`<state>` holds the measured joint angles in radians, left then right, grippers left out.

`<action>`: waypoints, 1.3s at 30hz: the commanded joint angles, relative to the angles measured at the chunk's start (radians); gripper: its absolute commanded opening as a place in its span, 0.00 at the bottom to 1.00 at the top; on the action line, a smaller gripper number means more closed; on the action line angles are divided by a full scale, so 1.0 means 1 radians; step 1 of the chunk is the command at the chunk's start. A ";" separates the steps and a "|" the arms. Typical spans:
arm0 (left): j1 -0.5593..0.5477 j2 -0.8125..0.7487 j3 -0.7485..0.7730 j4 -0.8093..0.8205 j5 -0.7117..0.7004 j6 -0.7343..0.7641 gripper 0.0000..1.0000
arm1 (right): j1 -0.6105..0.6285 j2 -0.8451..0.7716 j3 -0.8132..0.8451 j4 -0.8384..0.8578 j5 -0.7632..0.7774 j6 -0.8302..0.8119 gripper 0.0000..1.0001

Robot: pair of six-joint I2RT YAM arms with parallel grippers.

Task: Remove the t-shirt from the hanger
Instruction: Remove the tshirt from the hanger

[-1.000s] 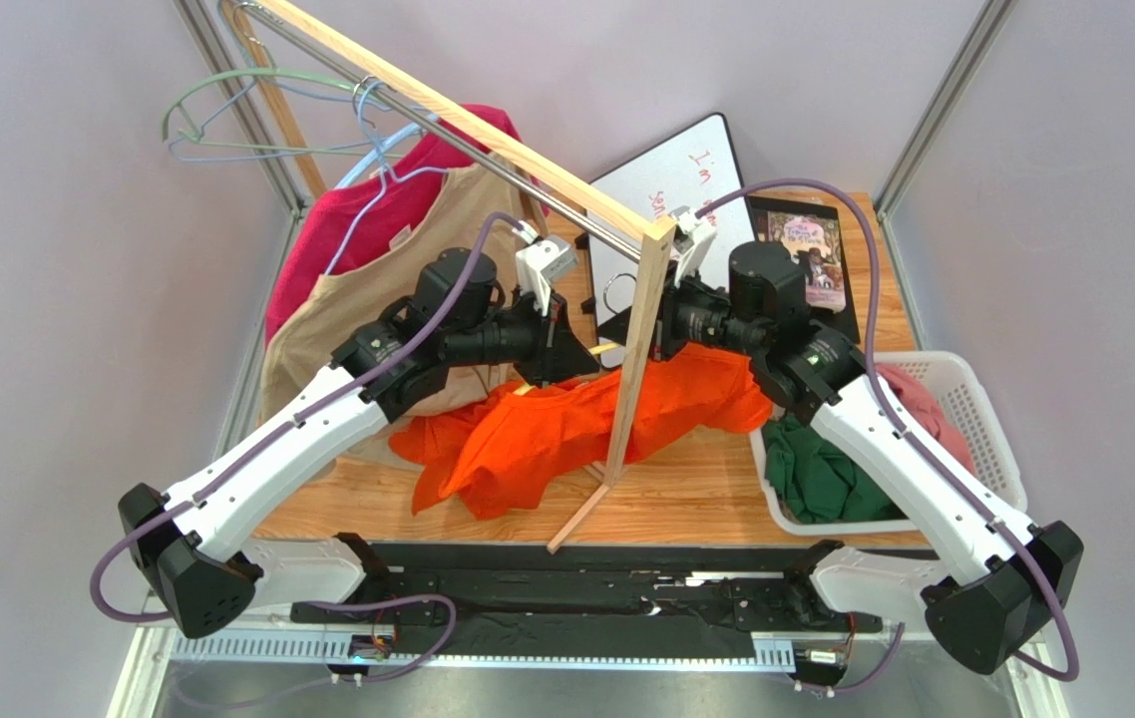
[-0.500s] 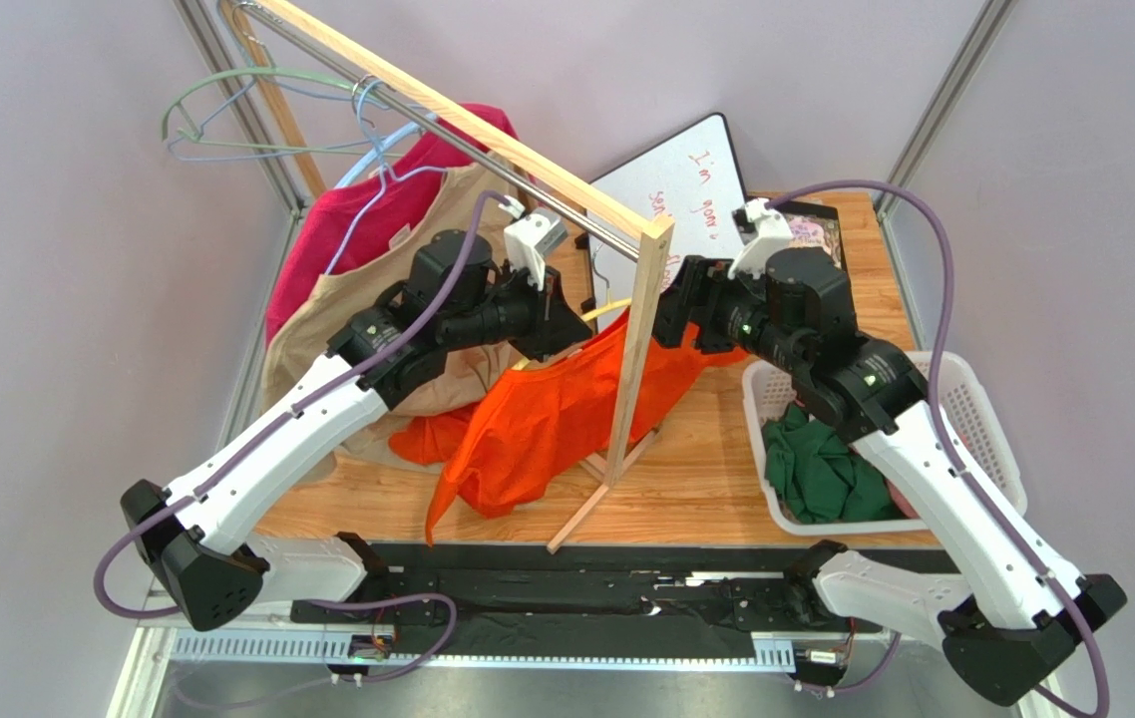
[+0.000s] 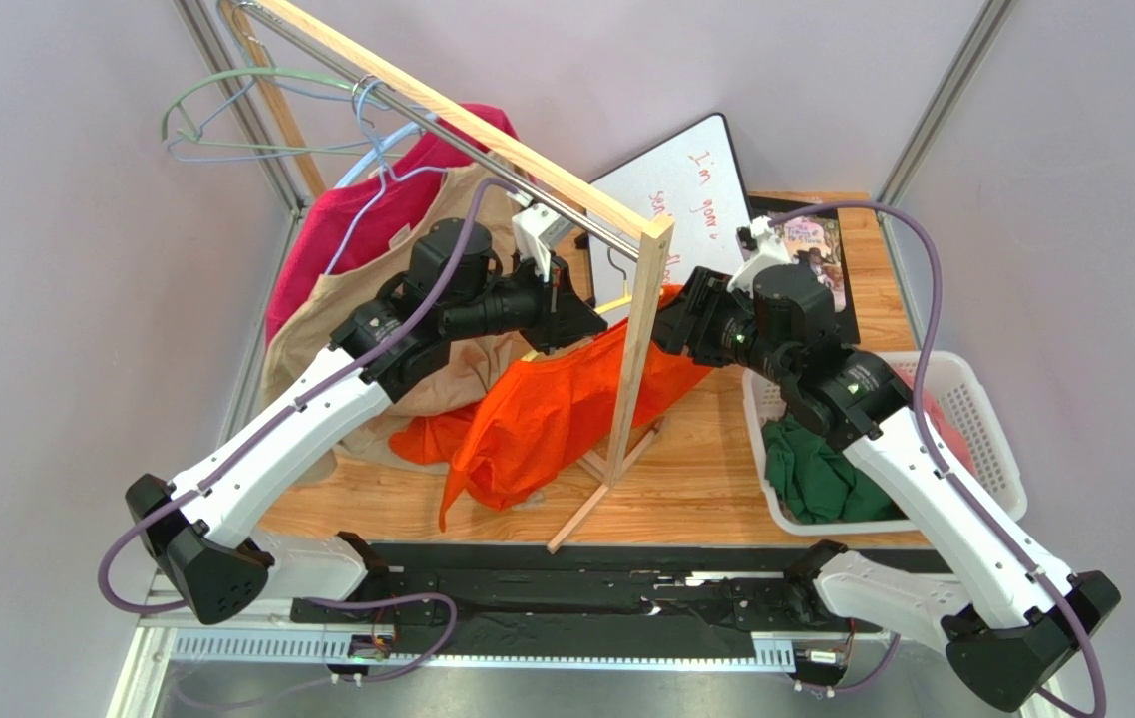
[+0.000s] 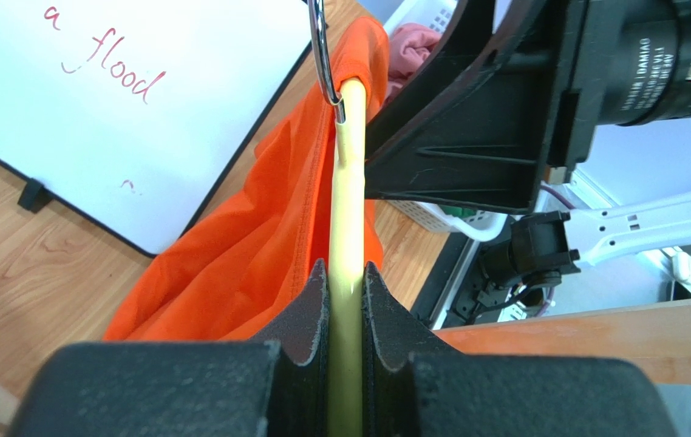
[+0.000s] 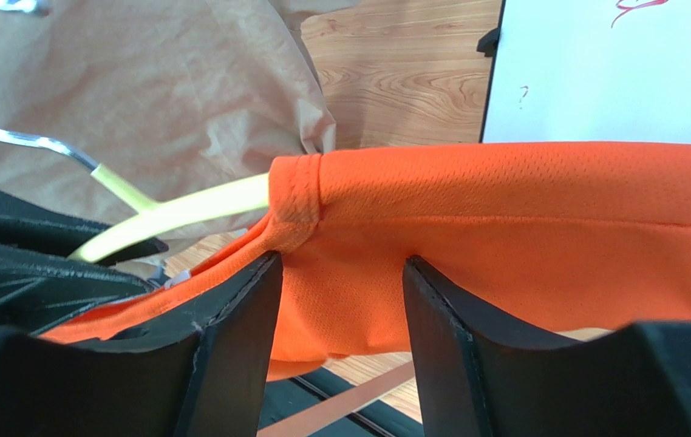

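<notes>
Orange t-shirt [image 5: 504,209] sits inside my open right end effector [image 5: 340,282]; left end effector [image 4: 346,273] grips the hanger [image 4: 347,182], which runs straight ahead.

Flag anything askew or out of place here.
The orange t-shirt hangs lopsided: bunched on one end of the yellow hanger clamped in the left gripper, the rest drooping toward the table.

Left arm [image 3: 289,434] and right arm [image 3: 918,464] are reaching inward toward each other. Left gripper [image 4: 346,278] is clamping a thin yellow hanger arm [image 4: 347,182]; right gripper [image 5: 340,273] is holding its fingers spread.
</notes>
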<state>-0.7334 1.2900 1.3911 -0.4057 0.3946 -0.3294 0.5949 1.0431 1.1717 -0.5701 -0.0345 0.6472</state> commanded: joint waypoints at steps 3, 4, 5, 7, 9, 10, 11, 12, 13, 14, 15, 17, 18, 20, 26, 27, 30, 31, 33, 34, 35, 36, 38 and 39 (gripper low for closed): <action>0.002 -0.012 0.028 0.107 0.072 0.000 0.00 | 0.003 -0.063 -0.061 0.159 -0.005 0.118 0.62; 0.002 -0.012 0.023 0.105 0.070 0.003 0.00 | 0.002 -0.069 -0.075 0.170 -0.008 0.118 0.64; 0.002 -0.012 0.022 0.102 0.072 0.004 0.00 | 0.003 -0.078 -0.081 0.180 -0.005 0.120 0.66; 0.002 -0.015 0.023 0.091 0.067 0.009 0.00 | 0.003 -0.101 -0.093 0.179 0.011 0.123 0.69; 0.002 -0.014 0.023 0.087 0.067 0.010 0.00 | 0.003 -0.117 -0.101 0.188 0.024 0.126 0.70; 0.002 -0.015 0.023 0.087 0.070 0.012 0.00 | 0.003 -0.120 -0.103 0.190 0.024 0.134 0.70; 0.002 -0.015 0.025 0.085 0.073 0.012 0.00 | 0.003 -0.120 -0.099 0.191 0.025 0.135 0.70; 0.002 -0.014 0.025 0.084 0.084 0.012 0.00 | 0.003 -0.118 -0.098 0.190 0.030 0.140 0.70; 0.002 -0.014 0.026 0.087 0.092 0.010 0.00 | 0.003 -0.114 -0.096 0.187 0.033 0.143 0.70; 0.002 -0.015 0.025 0.088 0.099 0.007 0.00 | 0.003 -0.114 -0.095 0.182 0.076 0.156 0.70; 0.002 -0.018 0.020 0.091 0.114 0.006 0.00 | 0.003 -0.112 -0.095 0.184 0.080 0.164 0.70; 0.002 -0.024 0.013 0.097 0.119 0.006 0.00 | 0.003 -0.110 -0.095 0.191 0.090 0.187 0.65; 0.002 -0.029 0.010 0.100 0.124 0.003 0.00 | 0.003 -0.109 -0.096 0.188 0.096 0.190 0.62; 0.002 -0.038 0.000 0.110 0.130 0.001 0.00 | 0.003 -0.107 -0.099 0.188 0.100 0.192 0.58; 0.002 -0.047 -0.001 0.111 0.138 0.004 0.00 | 0.003 -0.133 -0.152 0.236 0.096 0.187 0.33; 0.002 -0.046 -0.001 0.111 0.135 0.004 0.00 | 0.005 -0.137 -0.150 0.239 0.094 0.183 0.29; 0.002 -0.040 -0.003 0.110 0.128 0.004 0.00 | 0.003 -0.137 -0.139 0.237 0.081 0.155 0.02; 0.002 -0.035 -0.003 0.107 0.125 0.004 0.00 | 0.003 -0.134 -0.129 0.237 0.074 0.146 0.00; 0.002 -0.032 -0.001 0.100 0.104 0.006 0.00 | 0.005 -0.127 -0.115 0.240 0.012 0.135 0.00; 0.002 -0.023 0.008 0.082 0.090 0.007 0.00 | 0.008 -0.124 -0.109 0.248 -0.013 0.126 0.00; 0.002 -0.017 0.012 0.073 0.075 0.013 0.00 | 0.012 -0.121 -0.092 0.254 -0.062 0.120 0.00; 0.002 -0.011 0.017 0.064 0.069 0.018 0.00 | 0.022 -0.114 -0.081 0.256 -0.082 0.111 0.00; 0.002 0.014 0.035 0.039 0.066 0.023 0.00 | 0.057 -0.086 -0.032 0.240 -0.125 0.080 0.00; 0.002 0.022 0.039 0.038 0.069 0.021 0.00 | 0.069 -0.077 -0.017 0.233 -0.137 0.069 0.00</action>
<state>-0.7307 1.2915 1.3811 -0.3931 0.4664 -0.3283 0.6113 0.9382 1.0439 -0.3851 -0.0479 0.7830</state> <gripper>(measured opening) 0.118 0.011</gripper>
